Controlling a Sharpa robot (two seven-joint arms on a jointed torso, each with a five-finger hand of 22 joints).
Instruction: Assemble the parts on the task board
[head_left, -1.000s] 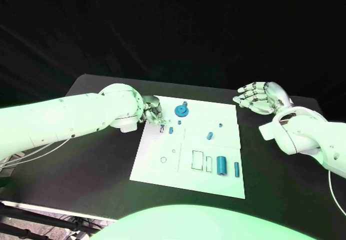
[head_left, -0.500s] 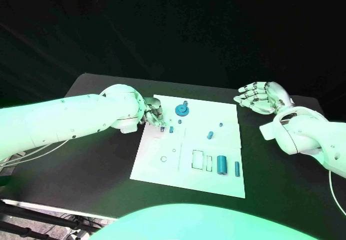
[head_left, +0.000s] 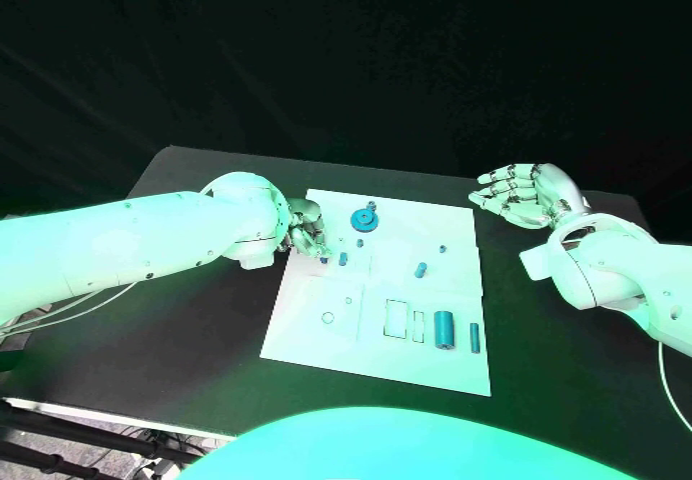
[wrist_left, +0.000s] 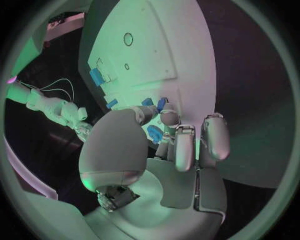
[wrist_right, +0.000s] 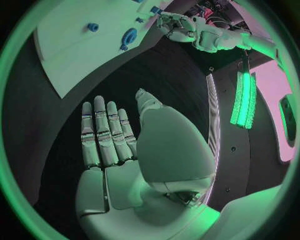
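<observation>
Reaching over the left edge of the task board (head_left: 378, 345), the left hand (head_left: 306, 232) has its fingertips curled down at a small blue peg (head_left: 342, 259); whether they actually pinch it I cannot tell. The right hand (head_left: 526, 197) hovers off the board's far right corner, fingers apart and empty. The parts look like hard, smooth plastic: light, stiff, likely slippery, best pinched across their sides. A round gear (head_left: 364, 220) lies far, two cylinders (head_left: 444, 327) near.

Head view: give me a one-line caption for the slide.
Left hand works a small blue part at the task board's left edge; right hand hovers open beside the board.
</observation>
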